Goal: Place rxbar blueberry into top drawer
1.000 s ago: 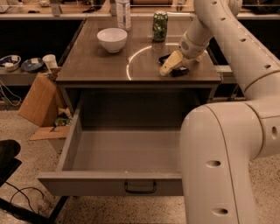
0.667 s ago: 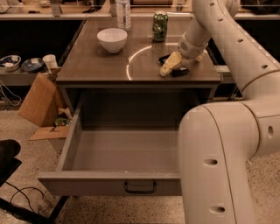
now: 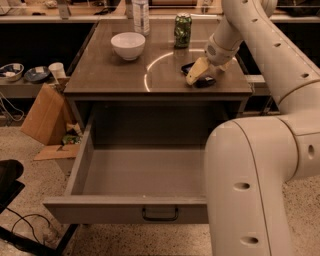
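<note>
The snack bar (image 3: 206, 82) is flat, dark and shiny. It lies on the bench (image 3: 110, 80), right under the jaws. One dark end sticks out past the jaws on the far side, and the other end sticks out on the near side. The gripper (image 3: 194, 77) covers the middle of it. The letters on the wrapper are too small to read.

Beyond the jaws stands a green can (image 3: 182, 30) with a busy pattern. Its writing cannot be read. Farther back and toward the picture's left is a clear bottle (image 3: 140, 10) with a pale label, which cannot be read either. A white bowl (image 3: 128, 45) sits well away from the jaws, on the picture's left side of the bench.

The arm (image 3: 265, 45) is white and fat. One big part fills the near corner on the picture's right. From there the arm goes up, bends at the top and comes down slanting to the bench. The gripper is pale yellow. It tips down and toward the picture's left, low over the bar. The jaws are partly open. I cannot tell if they are moving.

The drawer (image 3: 100, 212) is below the jaws and nearer to the camera, under the bench top. It is pulled far out. Its flat front has a small dark handle (image 3: 160, 215) in the middle.
</note>
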Motion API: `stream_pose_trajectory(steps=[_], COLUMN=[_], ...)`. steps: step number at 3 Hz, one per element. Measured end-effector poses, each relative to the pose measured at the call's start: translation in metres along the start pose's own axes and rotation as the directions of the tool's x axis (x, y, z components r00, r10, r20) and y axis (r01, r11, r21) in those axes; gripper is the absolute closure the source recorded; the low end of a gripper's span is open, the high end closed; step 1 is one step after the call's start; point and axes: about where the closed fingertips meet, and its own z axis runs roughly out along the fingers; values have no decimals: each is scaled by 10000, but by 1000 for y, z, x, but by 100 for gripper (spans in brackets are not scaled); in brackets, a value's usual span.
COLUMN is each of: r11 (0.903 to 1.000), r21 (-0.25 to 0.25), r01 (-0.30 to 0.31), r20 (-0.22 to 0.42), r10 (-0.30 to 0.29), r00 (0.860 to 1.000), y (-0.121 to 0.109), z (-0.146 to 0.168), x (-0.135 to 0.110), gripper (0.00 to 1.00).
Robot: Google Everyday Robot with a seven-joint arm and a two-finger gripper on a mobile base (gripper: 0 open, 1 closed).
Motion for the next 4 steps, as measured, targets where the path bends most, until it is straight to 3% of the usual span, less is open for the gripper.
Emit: stream_pose_trajectory(steps=[1,2,4], r11=[10000,10000,10000], r21=[0,0,2], r01=[0,0,7], r20=[0,0,5], r10=[0,0,-7], r00=[10000,10000,10000], y=[0,0,2], z=[0,0,-27], x=[0,0,-10], gripper=[87,100,100])
